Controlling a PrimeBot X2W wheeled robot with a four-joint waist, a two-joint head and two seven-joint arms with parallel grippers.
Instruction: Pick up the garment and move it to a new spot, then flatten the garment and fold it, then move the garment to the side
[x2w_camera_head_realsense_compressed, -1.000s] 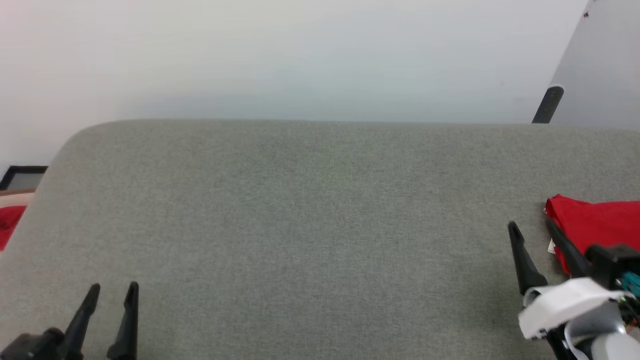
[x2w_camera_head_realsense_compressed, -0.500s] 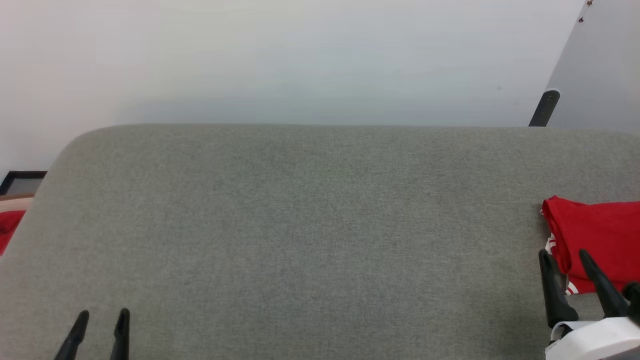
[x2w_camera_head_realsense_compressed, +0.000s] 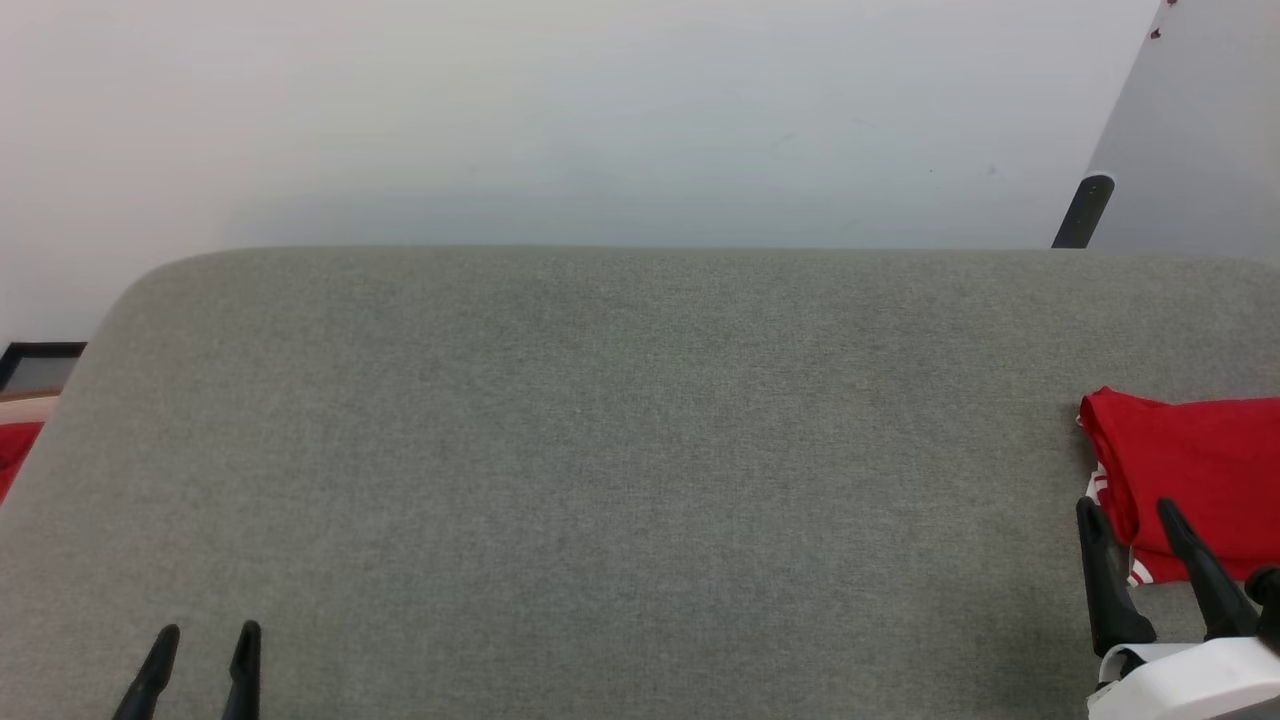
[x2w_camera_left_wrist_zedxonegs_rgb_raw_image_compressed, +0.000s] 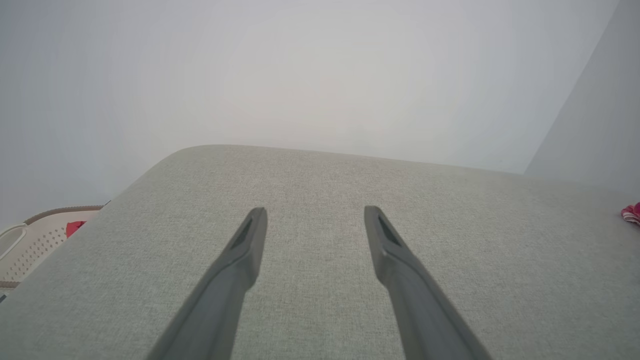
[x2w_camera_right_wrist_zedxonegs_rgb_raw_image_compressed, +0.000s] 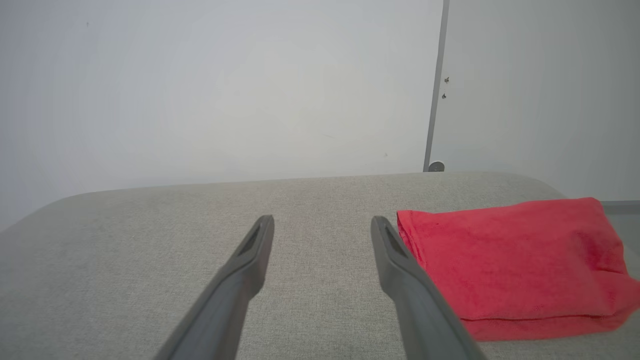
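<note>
The garment (x2w_camera_head_realsense_compressed: 1195, 470) lies folded as a red rectangle at the right edge of the grey padded table (x2w_camera_head_realsense_compressed: 620, 450), with a bit of white-and-red trim showing at its near corner. In the right wrist view the garment (x2w_camera_right_wrist_zedxonegs_rgb_raw_image_compressed: 515, 265) sits just right of my right finger. My right gripper (x2w_camera_head_realsense_compressed: 1128, 512) is open and empty, its tips beside the garment's left edge. My left gripper (x2w_camera_head_realsense_compressed: 205, 640) is open and empty at the lower left, over bare table (x2w_camera_left_wrist_zedxonegs_rgb_raw_image_compressed: 320, 190).
A pale perforated basket (x2w_camera_left_wrist_zedxonegs_rgb_raw_image_compressed: 35, 240) holding something red stands off the table's left side. White walls rise behind the table, with a dark post (x2w_camera_head_realsense_compressed: 1078, 212) at the back right corner.
My right gripper has drawn back from the garment toward the near edge. The left gripper has dropped lower in view. The camera shifted slightly.
</note>
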